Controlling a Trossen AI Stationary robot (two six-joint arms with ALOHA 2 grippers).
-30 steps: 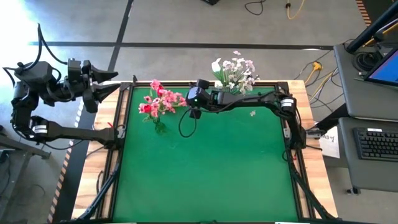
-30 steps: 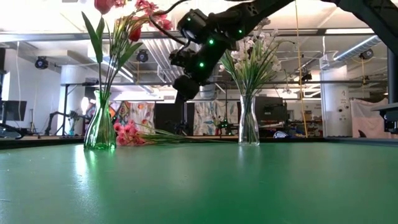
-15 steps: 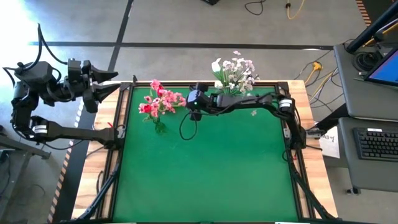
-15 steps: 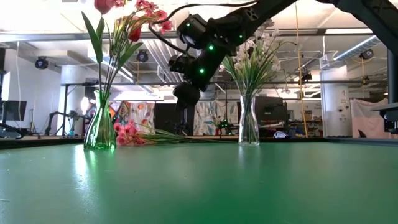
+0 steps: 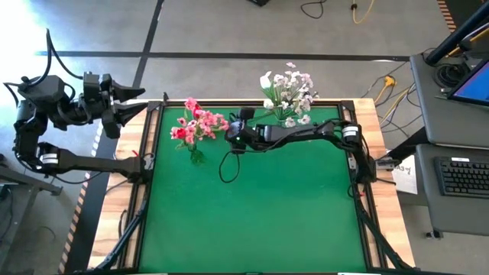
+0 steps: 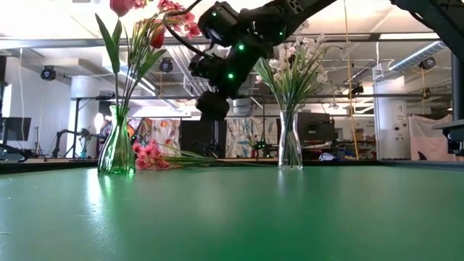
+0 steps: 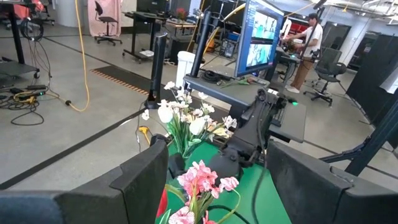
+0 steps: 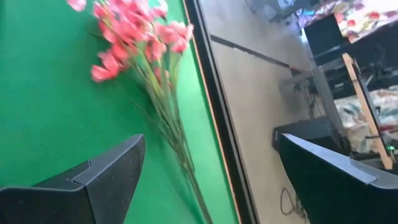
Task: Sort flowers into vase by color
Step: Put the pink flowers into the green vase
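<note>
Pink flower (image 8: 134, 46) below open right jaws

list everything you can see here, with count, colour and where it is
table mat: one, green, covers the wooden table top
left vase: one, green glass, far left part of the mat, holds pink and red flowers
right vase: one, clear glass, far edge right of centre, holds white flowers
loose pink flower: one spray, pink with green stem, lying flat on the mat between the vases
monitor: one, lit screen, on a desk beyond the table
person: one, standing far back in the room
left end effector: dark, open, waiting off the table's left edge
right end effector: dark, open, above the loose pink flower
</note>
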